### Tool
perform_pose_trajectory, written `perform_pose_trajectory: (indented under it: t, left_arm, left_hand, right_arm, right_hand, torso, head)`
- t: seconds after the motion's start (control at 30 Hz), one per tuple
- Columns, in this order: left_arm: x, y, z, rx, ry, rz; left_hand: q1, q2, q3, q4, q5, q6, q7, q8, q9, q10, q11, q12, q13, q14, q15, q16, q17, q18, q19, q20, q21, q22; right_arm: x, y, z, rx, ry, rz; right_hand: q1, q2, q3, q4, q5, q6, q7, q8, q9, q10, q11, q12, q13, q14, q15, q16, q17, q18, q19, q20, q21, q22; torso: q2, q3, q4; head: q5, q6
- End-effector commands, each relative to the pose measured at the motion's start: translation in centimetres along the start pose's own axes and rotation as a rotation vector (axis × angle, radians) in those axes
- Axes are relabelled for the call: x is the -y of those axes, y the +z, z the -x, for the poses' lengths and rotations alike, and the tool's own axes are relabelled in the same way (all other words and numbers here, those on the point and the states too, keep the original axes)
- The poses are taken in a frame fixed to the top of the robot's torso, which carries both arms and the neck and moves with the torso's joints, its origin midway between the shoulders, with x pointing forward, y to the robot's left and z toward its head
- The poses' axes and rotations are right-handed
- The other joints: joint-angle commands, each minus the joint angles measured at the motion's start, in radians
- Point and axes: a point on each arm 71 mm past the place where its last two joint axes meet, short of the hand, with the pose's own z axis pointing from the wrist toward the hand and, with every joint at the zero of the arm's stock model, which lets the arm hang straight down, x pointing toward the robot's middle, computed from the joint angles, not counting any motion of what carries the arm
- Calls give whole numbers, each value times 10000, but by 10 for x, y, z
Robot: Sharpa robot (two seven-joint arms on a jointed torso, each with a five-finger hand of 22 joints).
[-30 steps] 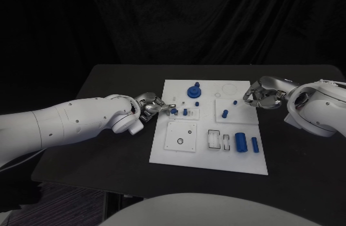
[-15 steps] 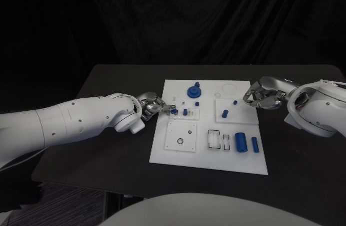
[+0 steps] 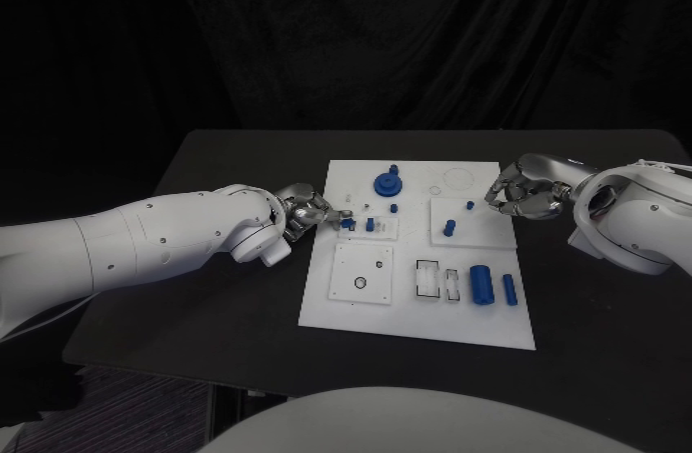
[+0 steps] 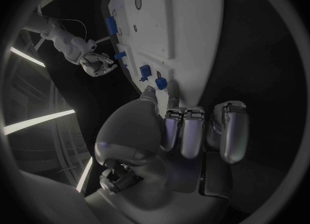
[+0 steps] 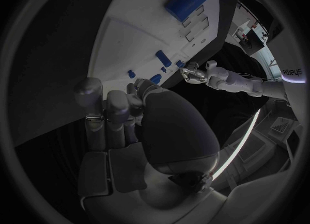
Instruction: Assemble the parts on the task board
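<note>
Over the last second the left hand (image 3: pixel 304 213) has stayed still at the task board (image 3: pixel 361 308), a fingertip now touching a small blue part (image 3: pixel 349 224), grasp indeterminate, while the right hand (image 3: pixel 519 193) stays curled, empty.

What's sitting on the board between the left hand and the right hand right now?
In the head view, between the left hand and right hand lies the task board, with small blue pegs and a taller blue piece.

White task board (image 3: pixel 418 313) lies flat mid-table, with blue parts on it: a round gear (image 3: pixel 388 184) up top, two cylinders (image 3: pixel 482 284) lying lower right.
</note>
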Motion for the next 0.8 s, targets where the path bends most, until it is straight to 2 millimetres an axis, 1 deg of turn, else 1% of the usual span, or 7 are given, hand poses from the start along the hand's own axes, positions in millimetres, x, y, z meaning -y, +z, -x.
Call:
perform_pose_trajectory:
  t: [0.03,0.3,0.37,0.4,0.53,0.7,0.8]
  left_arm:
    - [-9,2,-18,-825,244,700]
    - [-11,2,-20,-1223,330,848]
    - [-11,2,-20,-1251,393,857]
    - [-11,2,-20,-1253,509,848]
    - [-11,3,-20,-1198,983,820]
    - [-12,3,-19,-1132,1172,846]
    - [-13,4,-19,-1098,1212,858]
  left_hand:
    - [-34,-60,-66,-53,-93,-995,345,-513,-194,1055,95,-43,2630,1038,58,65,2631,90,106,54,-74,2113]
    - [18,-182,-130,-185,-305,-1050,407,-722,-291,1055,158,-43,2630,1038,121,65,2631,101,73,115,-120,2099]
    - [93,-201,-116,-270,-316,-1031,415,-762,-311,1055,168,-43,2630,1038,131,65,2631,103,68,130,-126,2097]
    - [234,-215,-71,-409,-315,-989,416,-796,-327,1055,171,-43,2630,1038,140,65,2631,103,70,141,-125,2099]
    - [410,-187,18,-612,-320,-929,408,-778,-295,1055,163,-43,2630,1038,136,65,2631,104,74,149,-122,2100]
    - [570,-56,164,-783,-142,-906,389,-702,-217,1055,146,-43,2630,1038,121,65,2631,104,81,141,-122,2101]
    - [660,56,291,-892,116,-915,380,-668,-173,1055,136,-43,2630,1038,112,65,2631,103,86,132,-120,2103]
  right_arm:
    - [1,0,-2,-114,-28,-113]
    - [0,1,-2,-133,-31,-104]
    - [0,1,-2,-135,-30,-103]
    - [0,1,-3,-136,-30,-100]
    - [0,1,-3,-147,-31,-91]
    - [-1,1,-3,-159,-32,-82]
    - [-1,1,-3,-170,-16,-87]
  right_hand:
    - [-6,35,23,6,21,-17,21,-55,-17,-17,35,-45,-17,-34,31,-57,-16,69,5,60,-60,933]
    - [2,31,27,-3,21,-9,20,-53,-16,-29,34,-54,-31,-37,32,-59,-17,71,3,62,-70,932]
    - [2,31,27,-3,21,-9,20,-53,-16,-29,34,-54,-31,-37,32,-59,-17,71,3,62,-70,932]
    - [2,31,27,-3,21,-9,20,-53,-16,-29,34,-54,-31,-37,32,-59,-17,71,3,62,-70,932]
    - [12,27,31,-12,22,-10,17,-55,-17,-35,31,-59,-39,-41,31,-70,-30,74,-2,63,-87,929]
    - [12,27,31,-12,22,-10,17,-55,-17,-35,31,-59,-39,-41,31,-70,-30,74,-2,63,-87,929]
    - [23,24,36,-23,22,-8,16,-56,-18,-45,29,-67,-50,-45,31,-78,-38,76,-4,63,-97,927]
  torso:
    - [9,-13,0]
    - [7,-14,14]
    - [5,-13,15]
    - [7,-12,14]
    - [5,-11,15]
    - [12,-11,5]
    - [8,-9,3]
  head:
    - [11,0]
    - [19,0]
    - [21,0]
    - [23,0]
    - [12,0]
    - [3,0]
    - [1,0]
